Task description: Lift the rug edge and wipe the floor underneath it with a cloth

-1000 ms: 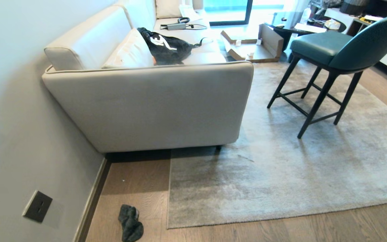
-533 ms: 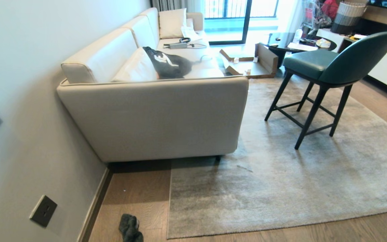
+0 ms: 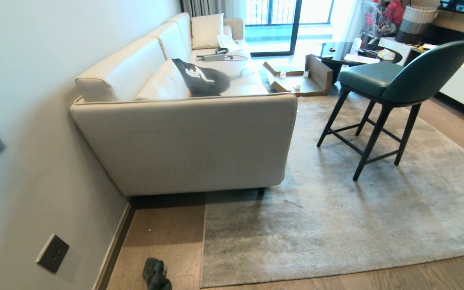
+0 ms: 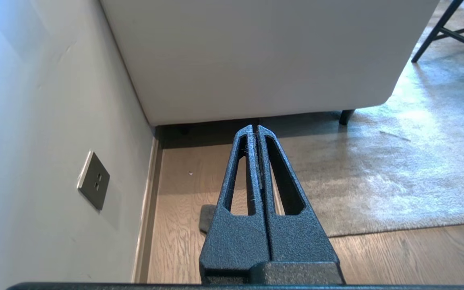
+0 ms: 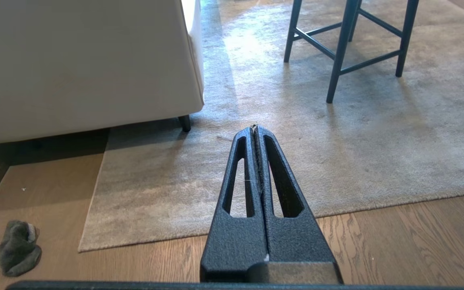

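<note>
A: Where is the cloth [image 3: 156, 274] lying?

B: It is lying crumpled on the floor [image 3: 167, 237], in the strip between the skirting strip [image 3: 115, 245] and the rug edge [image 3: 203, 245]; it is sitting near the rug's square corner [image 3: 202, 285] but apart from it; the head view is cutting off its lower part.

A: How is the rug [image 3: 336, 209] lying?

B: It is lying flat on the planks; its far side is running under the sofa [image 3: 183, 141]; the green chair [image 3: 393, 88] is standing on it, well apart from the corner.

A: What is the left gripper [image 4: 255, 129] doing?

B: It is holding its fingers [image 4: 242, 169] pressed fully together, gripping nothing; it is hanging above the floor strip, aimed at the sofa's base; a wall socket [image 4: 94, 180] is showing beside it.

A: And the right gripper [image 5: 255, 128]?

B: It is likewise standing fully closed and empty; it is hanging over the rug's near border; the cloth is lying off to its side, untouched; neither arm is showing in the head view.
</note>
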Available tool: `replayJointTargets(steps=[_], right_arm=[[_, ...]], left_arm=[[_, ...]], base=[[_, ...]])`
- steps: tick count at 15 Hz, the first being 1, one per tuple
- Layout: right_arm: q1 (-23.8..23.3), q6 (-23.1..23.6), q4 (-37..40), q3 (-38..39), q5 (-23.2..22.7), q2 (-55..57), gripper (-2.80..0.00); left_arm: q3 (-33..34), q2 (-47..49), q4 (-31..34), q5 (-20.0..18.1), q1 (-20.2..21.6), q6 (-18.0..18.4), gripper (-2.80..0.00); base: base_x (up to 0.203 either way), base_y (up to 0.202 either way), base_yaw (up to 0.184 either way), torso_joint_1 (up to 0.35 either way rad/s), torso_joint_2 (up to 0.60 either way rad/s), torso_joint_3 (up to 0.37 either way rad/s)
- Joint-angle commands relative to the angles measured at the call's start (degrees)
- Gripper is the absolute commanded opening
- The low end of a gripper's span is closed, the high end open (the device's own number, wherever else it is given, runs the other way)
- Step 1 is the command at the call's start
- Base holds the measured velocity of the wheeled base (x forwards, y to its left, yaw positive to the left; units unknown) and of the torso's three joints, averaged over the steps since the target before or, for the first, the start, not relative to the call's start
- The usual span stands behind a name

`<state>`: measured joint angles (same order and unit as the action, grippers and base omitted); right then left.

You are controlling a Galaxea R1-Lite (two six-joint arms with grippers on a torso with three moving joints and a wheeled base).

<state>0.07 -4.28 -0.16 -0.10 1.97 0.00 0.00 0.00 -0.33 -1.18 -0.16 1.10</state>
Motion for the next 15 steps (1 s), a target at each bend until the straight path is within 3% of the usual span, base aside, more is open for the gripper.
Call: replayJointTargets(steps=[1,15], right_arm=[[0.0,0.0,0.0,0.0,0.0,0.1,-2.8],[0.0,0.0,0.0,0.0,0.0,0.1,-2.8]], left_arm=[[0.0,0.0,0.0,0.0,0.0,0.2,-2.8],[0.0,0.0,0.0,0.1,0.0,-1.2,-2.8]], base=[[0.0,0.0,0.0,0.007,0.0,0.049],[0.0,0.0,0.0,0.001,0.0,0.012]])
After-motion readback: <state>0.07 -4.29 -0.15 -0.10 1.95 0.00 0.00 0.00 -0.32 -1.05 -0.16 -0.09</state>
